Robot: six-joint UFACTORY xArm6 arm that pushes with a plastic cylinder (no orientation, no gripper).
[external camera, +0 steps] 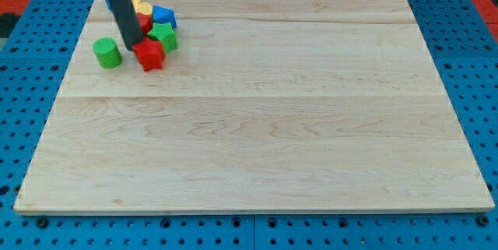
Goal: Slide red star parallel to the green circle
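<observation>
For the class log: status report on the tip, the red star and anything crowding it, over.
My tip at red star's upper-left edge. Green circle to its left, small gap, roughly level. Green block, blue, yellow clustered behind star.

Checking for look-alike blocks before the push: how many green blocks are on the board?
2. The green circle sits alone at the view's left of the red star. The other green block is just above-right of the star. My rod may hide more in the cluster.
</observation>
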